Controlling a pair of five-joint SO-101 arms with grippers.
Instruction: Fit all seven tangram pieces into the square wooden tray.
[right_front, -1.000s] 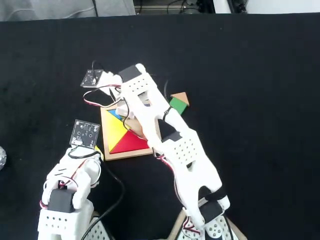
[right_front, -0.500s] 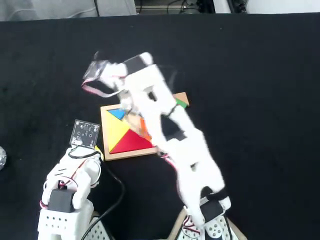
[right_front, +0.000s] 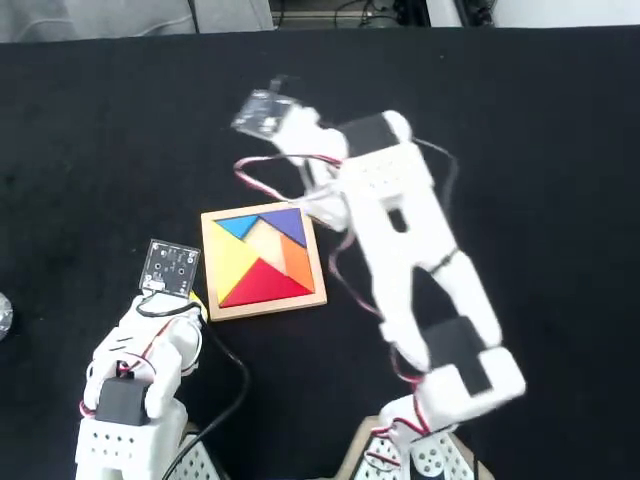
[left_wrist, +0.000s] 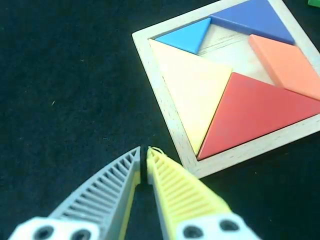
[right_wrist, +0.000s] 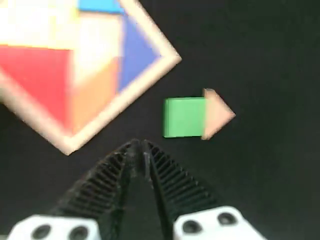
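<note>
Count five of seven pieces seated in the wooden tray (left_wrist: 165, 95): yellow triangle (left_wrist: 200, 95), red triangle (left_wrist: 255, 110), orange parallelogram (left_wrist: 282, 62), dark blue piece (left_wrist: 252, 17), light blue triangle (left_wrist: 187, 36). Judge bare wood at centre not yet filled.

Find green square (right_wrist: 184, 117) and tan triangle (right_wrist: 216, 113) on the table (right_front: 520, 120) near a tray corner, touching; long axis through both, tip pointing away from tray.

Note right gripper (right_wrist: 140, 145) pressed together, empty, near the square; left gripper (left_wrist: 144, 152) likewise, beside the tray.

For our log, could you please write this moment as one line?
tray: five pieces in | green square, tan triangle: outside | left gripper: shut | right gripper: shut
</note>
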